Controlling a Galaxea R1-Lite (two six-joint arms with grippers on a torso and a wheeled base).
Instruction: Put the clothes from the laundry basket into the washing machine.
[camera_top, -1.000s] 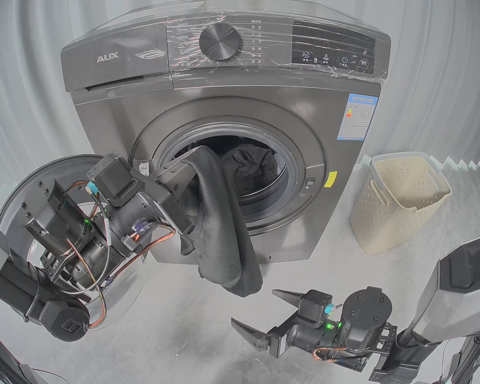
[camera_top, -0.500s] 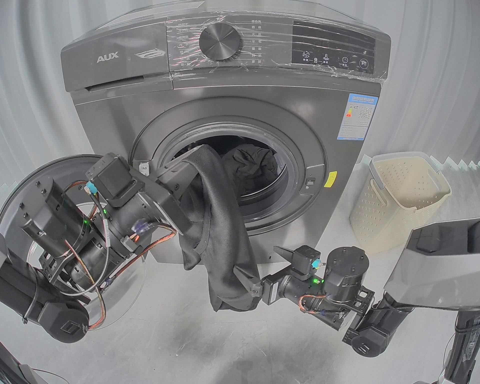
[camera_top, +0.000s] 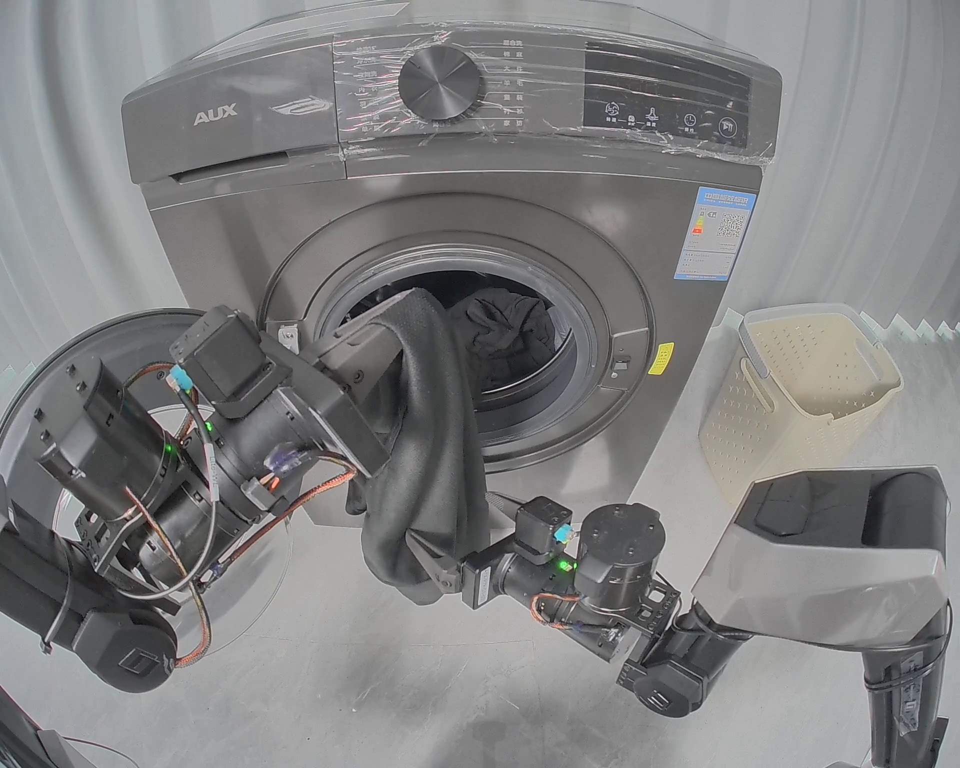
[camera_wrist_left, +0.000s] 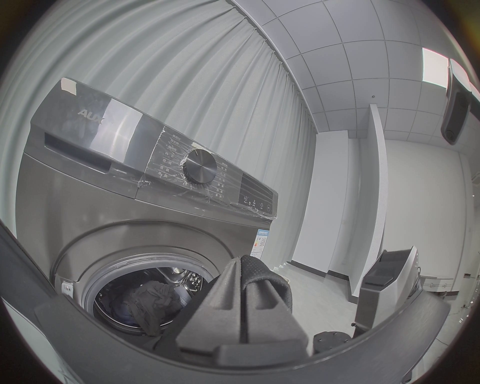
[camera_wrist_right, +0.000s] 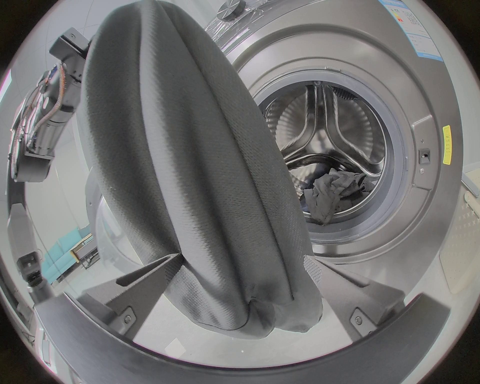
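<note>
Limply, dark knit garment (camera_top: 440, 430) drapes left fingers (camera_top: 352, 350).

We note the right gripper (camera_wrist_right: 240, 276) has lowered and advanced. The garment's (camera_top: 440, 430) hanging end now sits between its spread jaws, bunched up.

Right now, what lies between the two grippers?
The dark garment: pinched by the left gripper on top, lower fold between the right gripper's open fingers. Seen in head and right wrist views.
</note>
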